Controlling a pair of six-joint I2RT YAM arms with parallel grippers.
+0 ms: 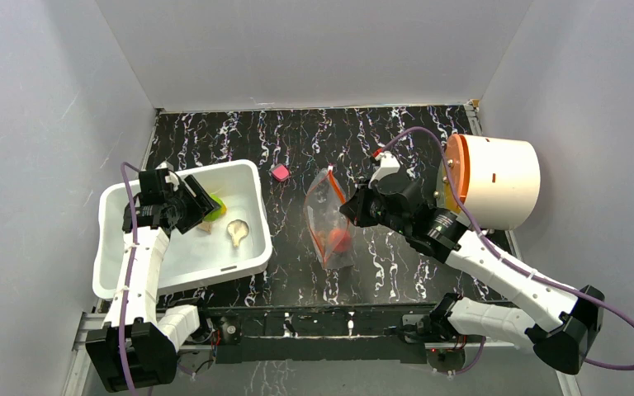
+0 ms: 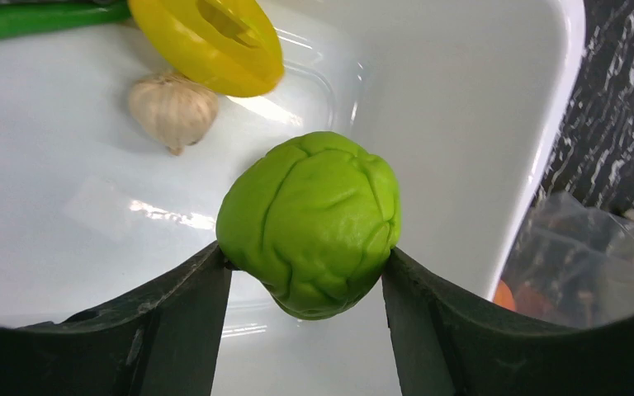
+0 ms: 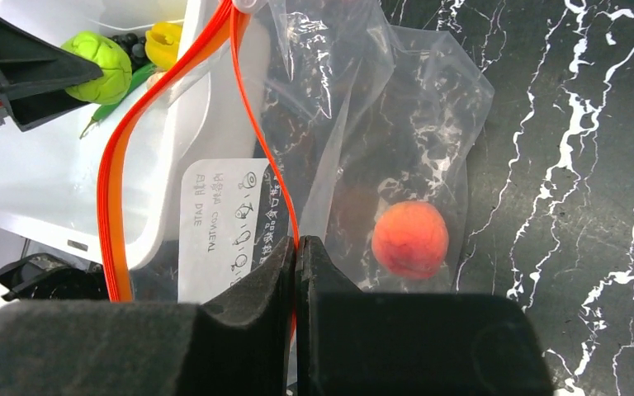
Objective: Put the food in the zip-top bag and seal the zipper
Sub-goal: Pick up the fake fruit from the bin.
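My left gripper [image 2: 307, 266] is shut on the green ball [image 2: 309, 223], holding it well above the floor of the white bin [image 2: 462, 99]. Still lying in the bin are the beige garlic [image 2: 173, 107], the yellow piece [image 2: 206, 41] and the long green pod [image 2: 41, 21]. A beige mushroom [image 1: 237, 229] shows there in the top view. My right gripper [image 3: 297, 247] is shut on one side of the zipper [image 3: 256, 124], lifting the mouth of the zip-top bag [image 3: 429, 124] so its two orange strips stand apart. The orange ball [image 3: 410, 239] rests inside the bag.
The white bin [image 1: 260, 239] sits left of the bag [image 1: 330, 223], a little apart from it. A small pink block [image 1: 280, 172] lies between them. A white cylinder with an orange lid [image 1: 495, 181] stands at the right edge. Grey walls enclose the black marbled table [image 1: 396, 272].
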